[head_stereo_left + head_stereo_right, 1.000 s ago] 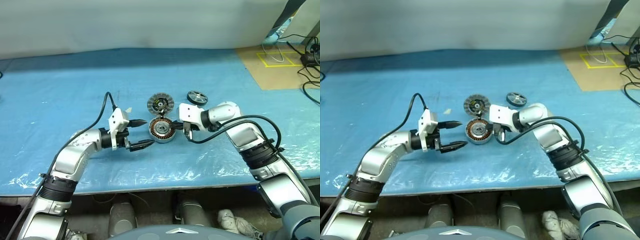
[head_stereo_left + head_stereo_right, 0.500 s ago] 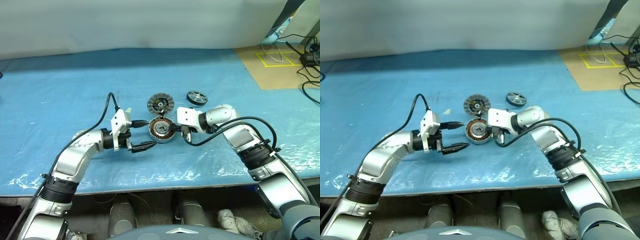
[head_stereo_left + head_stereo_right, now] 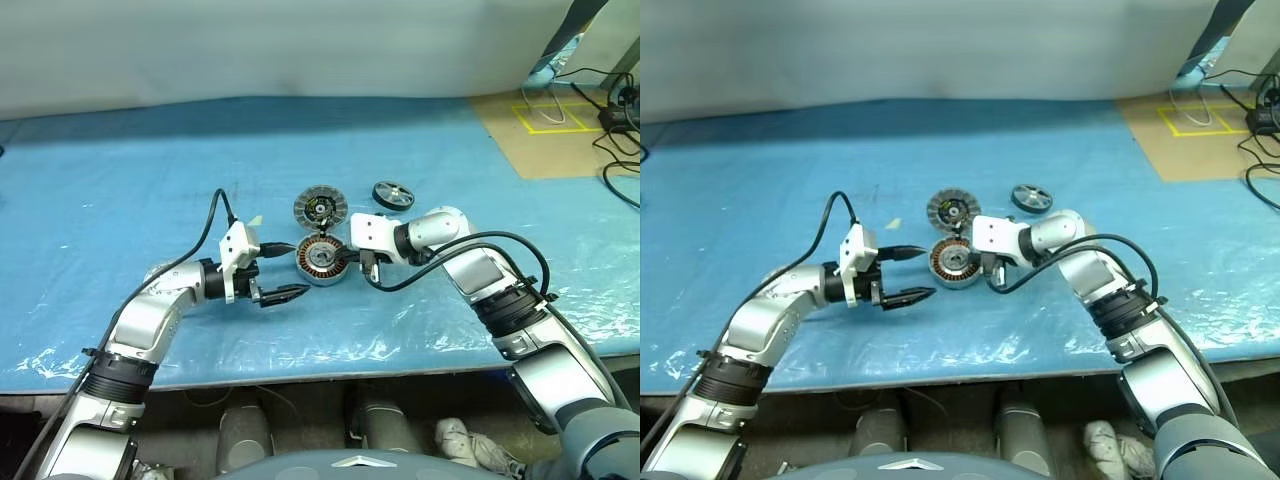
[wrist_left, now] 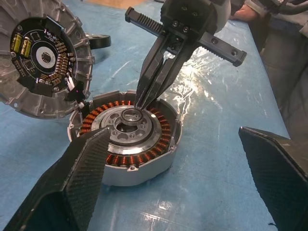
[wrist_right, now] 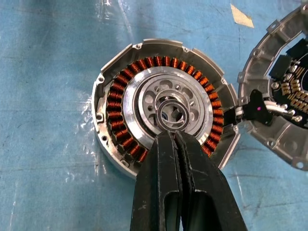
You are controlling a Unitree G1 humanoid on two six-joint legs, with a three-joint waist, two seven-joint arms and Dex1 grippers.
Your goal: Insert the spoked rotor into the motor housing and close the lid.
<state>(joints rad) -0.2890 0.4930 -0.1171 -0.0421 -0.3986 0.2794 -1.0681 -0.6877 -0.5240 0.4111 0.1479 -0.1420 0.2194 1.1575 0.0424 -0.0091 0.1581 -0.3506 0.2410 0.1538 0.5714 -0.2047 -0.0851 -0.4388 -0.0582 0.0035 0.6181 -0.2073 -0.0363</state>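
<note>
Little has changed over the last second: the right gripper (image 5: 175, 137) stays pressed shut, tips at the hub of the motor housing (image 3: 322, 260), which lies open-side up mid-table; the left gripper (image 3: 287, 268) waits spread beside it. The spoked rotor (image 3: 394, 194) lies flat toward the far edge, untouched, beside the lid (image 3: 320, 209)

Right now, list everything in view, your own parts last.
housing: 1, silver, copper windings inside, open, mid-table.
lid: 1, silver, ribbed, just behind housing, wired to it.
rotor: 1, black with silvery rim, right of lid, apart from it.
sheet: 1, blue, covers table.
cardboard: 1, brown, yellow tape square, far right.
cables: several, black, far right.
left gripper: fingers open, left of housing.
right gripper: fingers shut, tips at housing's centre hub.
</note>
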